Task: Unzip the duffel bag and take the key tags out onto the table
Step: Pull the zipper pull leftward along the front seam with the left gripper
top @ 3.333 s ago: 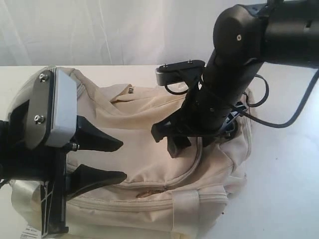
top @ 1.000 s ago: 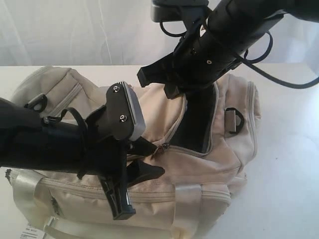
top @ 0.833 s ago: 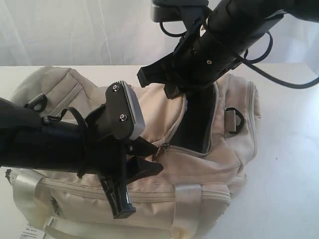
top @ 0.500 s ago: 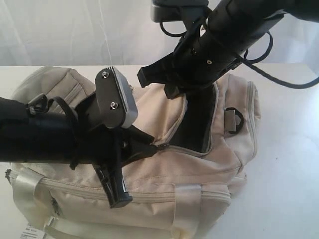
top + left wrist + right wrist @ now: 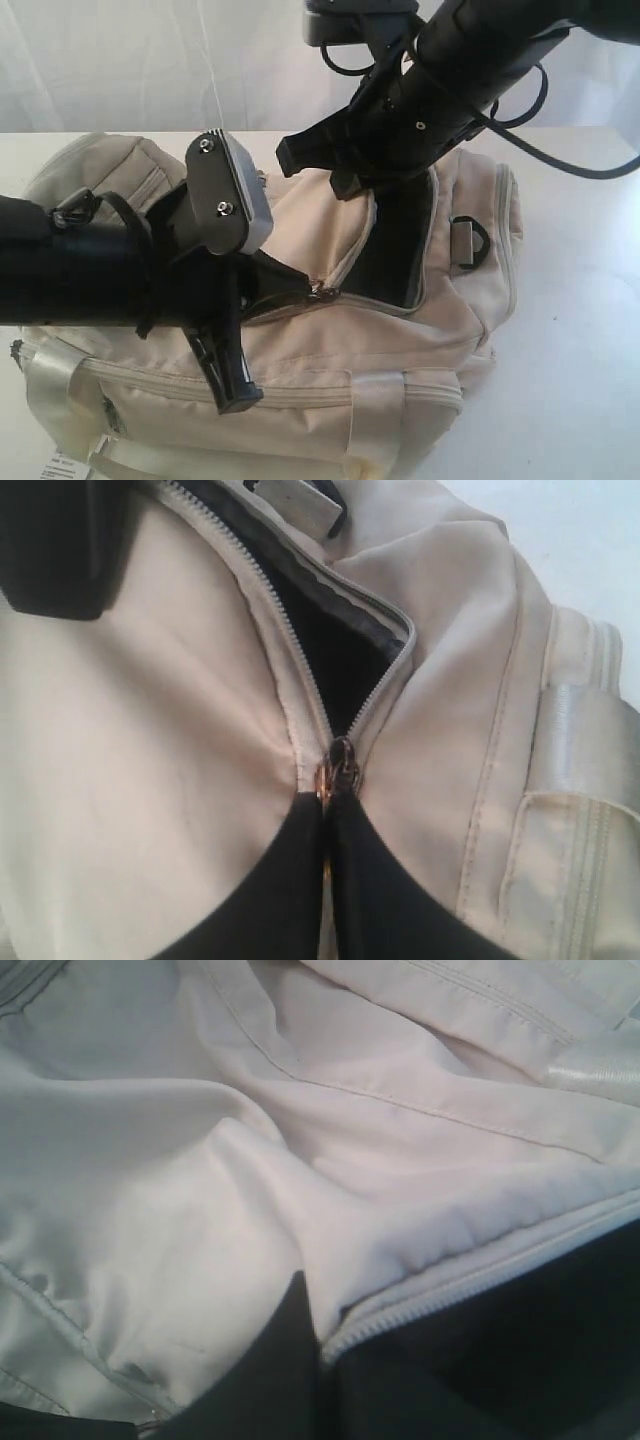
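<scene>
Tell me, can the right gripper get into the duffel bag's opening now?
Probably not yet: the right gripper is shut on the flap edge of the duffel bag, while the left gripper pinches the zipper pull; the opening is still narrow, with the zip only partly undone.

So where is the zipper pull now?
In the exterior view the zipper pull sits near the middle of the duffel bag, where the open zip ends, pinched by the left claw.

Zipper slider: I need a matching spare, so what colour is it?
The zipper slider is coppery-bronze metal, clearest in the left wrist view.
</scene>
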{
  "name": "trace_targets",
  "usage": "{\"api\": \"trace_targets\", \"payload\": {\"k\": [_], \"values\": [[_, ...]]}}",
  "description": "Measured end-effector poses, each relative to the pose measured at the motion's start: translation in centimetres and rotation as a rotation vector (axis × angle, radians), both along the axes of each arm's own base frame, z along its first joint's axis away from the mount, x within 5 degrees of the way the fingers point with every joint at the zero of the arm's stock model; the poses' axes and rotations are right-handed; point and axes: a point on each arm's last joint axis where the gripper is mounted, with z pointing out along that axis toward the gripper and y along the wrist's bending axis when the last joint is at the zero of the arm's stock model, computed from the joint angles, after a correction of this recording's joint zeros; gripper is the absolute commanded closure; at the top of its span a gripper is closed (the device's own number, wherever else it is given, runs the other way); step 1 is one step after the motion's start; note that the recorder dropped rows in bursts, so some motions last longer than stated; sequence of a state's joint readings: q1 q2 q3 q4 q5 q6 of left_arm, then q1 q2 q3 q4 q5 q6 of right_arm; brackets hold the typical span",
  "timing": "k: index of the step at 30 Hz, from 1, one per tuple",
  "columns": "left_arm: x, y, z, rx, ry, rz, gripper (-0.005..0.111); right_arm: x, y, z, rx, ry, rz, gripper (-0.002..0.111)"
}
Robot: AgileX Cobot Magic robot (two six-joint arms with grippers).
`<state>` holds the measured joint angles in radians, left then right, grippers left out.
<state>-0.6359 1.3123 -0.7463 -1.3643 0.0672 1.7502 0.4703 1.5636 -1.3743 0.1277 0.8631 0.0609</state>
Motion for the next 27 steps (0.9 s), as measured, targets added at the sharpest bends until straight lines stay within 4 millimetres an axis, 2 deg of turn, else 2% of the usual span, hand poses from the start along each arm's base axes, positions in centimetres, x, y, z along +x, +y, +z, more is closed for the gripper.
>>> {"api": "trace_targets", "payload": {"k": [4, 12, 27], "values": [[-0.5, 1.0, 0.3, 0.002, -0.03, 0.054, 0.107, 0.0, -0.1, -0.1, -0.017, 0.004, 0.003, 0.108], [-2.9, 3.0, 1.1, -0.037, -0.069, 0.083, 0.107, -0.1, -0.2, -0.1, -0.035, 0.007, 0.005, 0.108], [-5.4, 5.4, 1.4, -0.134, -0.069, 0.188, 0.107, -0.3, -0.5, -0.3, -0.064, 0.028, 0.003, 0.108]]}}
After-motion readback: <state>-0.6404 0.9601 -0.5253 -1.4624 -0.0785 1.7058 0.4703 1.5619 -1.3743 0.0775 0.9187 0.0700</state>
